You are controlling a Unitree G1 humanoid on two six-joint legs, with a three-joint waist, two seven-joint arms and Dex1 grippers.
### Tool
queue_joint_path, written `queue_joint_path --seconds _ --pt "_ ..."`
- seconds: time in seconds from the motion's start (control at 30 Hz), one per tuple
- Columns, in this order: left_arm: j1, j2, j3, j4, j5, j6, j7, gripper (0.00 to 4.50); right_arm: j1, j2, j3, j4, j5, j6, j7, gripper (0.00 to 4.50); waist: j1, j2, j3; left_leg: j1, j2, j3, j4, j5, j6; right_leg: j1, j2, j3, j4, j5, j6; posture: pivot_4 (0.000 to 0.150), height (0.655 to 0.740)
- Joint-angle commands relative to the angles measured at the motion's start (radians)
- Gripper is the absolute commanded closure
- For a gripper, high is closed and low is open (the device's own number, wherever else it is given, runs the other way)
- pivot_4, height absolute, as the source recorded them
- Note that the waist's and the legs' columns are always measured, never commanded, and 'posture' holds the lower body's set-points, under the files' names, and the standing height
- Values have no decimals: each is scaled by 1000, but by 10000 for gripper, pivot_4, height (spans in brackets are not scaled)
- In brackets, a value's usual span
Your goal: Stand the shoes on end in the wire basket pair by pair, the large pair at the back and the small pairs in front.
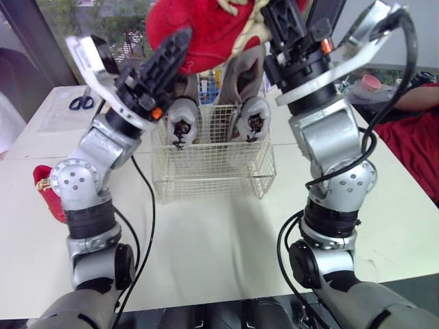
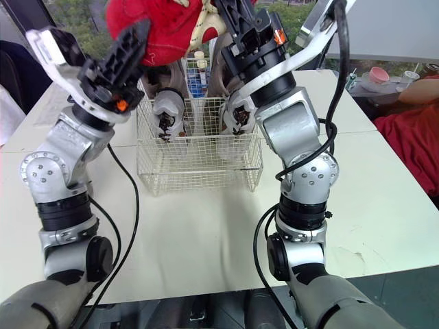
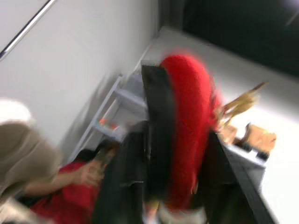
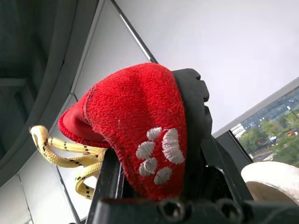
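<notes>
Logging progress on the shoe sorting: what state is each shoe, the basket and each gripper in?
Held red shoe: in the air, gripped by the right gripper.
Left gripper: opening, letting go of it.
Right gripper: shut on it.
Grey shoes: on end at the basket's back.
Basket: front half empty.
Other red shoe: lying on table.
</notes>
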Motion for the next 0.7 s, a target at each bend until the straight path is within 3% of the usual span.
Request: queue_joint_path --seconds 0.03,0.1,0.27,0.37,0.43,0.5,0.6,0.7 --pt "37 56 -10 -59 -25 47 -5 9330 -44 -3 -1 -33 7 -9 31 36193 0 0 0 0 0 0 0 0 0 0 0 0 0 0 0 1500 7400" --pt "60 82 -11 -77 -33 63 -4 575 -43 -6 0 -35 3 -9 36 36193 -2 0 0 0 0 0 0 0 0 -1 0 0 0 0 0 1500 7400" --pt "202 254 -32 -209 60 138 -42 575 -52 -71 36 -43 -66 22 106 36193 -4 1 0 0 0 0 -1 0 0 -1 0 1 0 0 0 1500 7400" --pt "347 403 8 -365 68 182 -38 575 -61 -254 233 -93 -254 164 235 36193 -6 1 1 -1 0 1 -3 0 -1 -3 0 1 -1 0 -1 1500 7400" --pt "398 428 23 -414 58 157 4 575 -53 -538 118 54 -258 211 533 36193 3 1 1 -1 0 1 -4 -1 -1 -5 -1 3 -1 -2 -4 1500 7400" --pt "432 438 30 -443 54 136 28 575 -63 -742 28 212 -263 213 783 36193 30 1 2 -2 0 -2 -2 -4 0 -6 -1 0 -5 -4 -6 1500 7400" --pt "540 454 57 -517 68 120 64 575 -82 -866 77 311 -353 180 986 36193 38 3 1 -2 0 0 -2 -8 5 -1 -2 -1 -19 -1 -11 1500 7400" --pt "667 485 92 -562 10 126 52 575 -90 -896 87 364 -427 157 1087 36193 5 3 0 -1 0 4 -3 -11 9 0 -4 3 -20 -1 -10 1500 7400"
